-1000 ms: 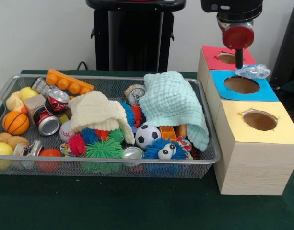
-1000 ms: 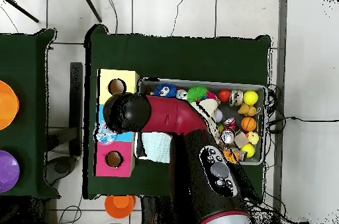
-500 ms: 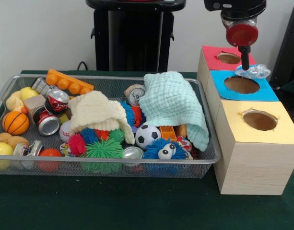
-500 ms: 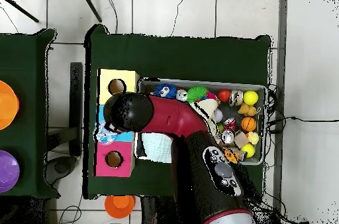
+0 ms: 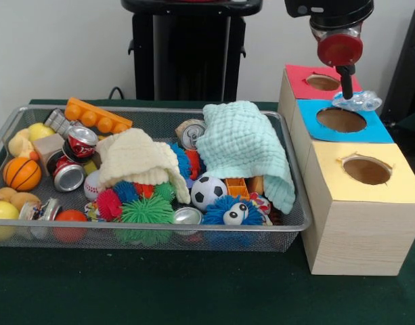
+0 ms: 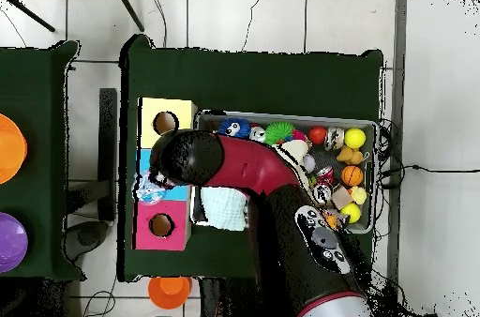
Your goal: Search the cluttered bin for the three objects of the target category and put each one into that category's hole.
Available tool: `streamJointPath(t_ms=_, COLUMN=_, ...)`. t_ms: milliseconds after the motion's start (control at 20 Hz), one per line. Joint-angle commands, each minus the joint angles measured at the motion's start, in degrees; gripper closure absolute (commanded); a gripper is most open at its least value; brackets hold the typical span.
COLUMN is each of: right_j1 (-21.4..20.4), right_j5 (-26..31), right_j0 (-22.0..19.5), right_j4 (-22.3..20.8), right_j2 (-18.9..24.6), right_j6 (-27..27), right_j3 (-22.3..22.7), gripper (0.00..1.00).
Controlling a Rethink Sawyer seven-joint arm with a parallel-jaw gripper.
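A crumpled clear plastic bottle (image 5: 357, 101) lies on the top of the blue box (image 5: 380, 128), at the far edge beside the blue box's hole (image 5: 340, 120) — on the rim, not down inside it. The gripper (image 5: 346, 87) hangs just above the bottle's left end, its tip looking like one dark stem; whether it is parted or closed, or touching the plastic, cannot be told from either view. In the overhead view the arm's head hides the blue box's opening, with only a bit of the bottle (image 6: 148, 188) peeking out at its side.

So one piece appears delivered to the boxes but not yet dropped through; it likely needs a nudge toward the hole. The red box (image 5: 300, 82) and yellow box (image 5: 359, 223) show open holes with nothing resting on them.

The wire bin (image 5: 288, 223) is crowded — cans, balls, spiky toys, and two cloths, a mint one (image 5: 244, 145) and a cream one (image 5: 136, 159), that may hide further targets. The search looks far from finished.
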Motion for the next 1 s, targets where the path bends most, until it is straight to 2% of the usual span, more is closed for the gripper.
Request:
streamJointPath(t_ms=50, right_j1=2.8, right_j5=-5.9, right_j0=-2.0, right_j4=0.7, right_j2=4.7, right_j6=9.3, right_j3=3.5, gripper=0.00)
streamJointPath(t_ms=200, right_j1=3.3, right_j5=-7.6, right_j0=-2.1, right_j4=-0.9, right_j2=4.4, right_j6=9.6, right_j3=3.2, gripper=0.00)
streamJointPath(t_ms=400, right_j1=4.6, right_j5=-9.8, right_j0=-3.1, right_j4=-0.8, right_j2=5.9, right_j6=9.1, right_j3=4.1, gripper=0.00)
streamJointPath(t_ms=750, right_j1=5.3, right_j5=-9.0, right_j0=-2.7, right_j4=-1.6, right_j2=5.3, right_j6=9.7, right_j3=3.4, gripper=0.00)
streamJointPath(t_ms=1000, right_j1=5.7, right_j5=-6.8, right_j0=-3.3, right_j4=0.1, right_j2=7.2, right_j6=9.7, right_j3=4.9, gripper=0.00)
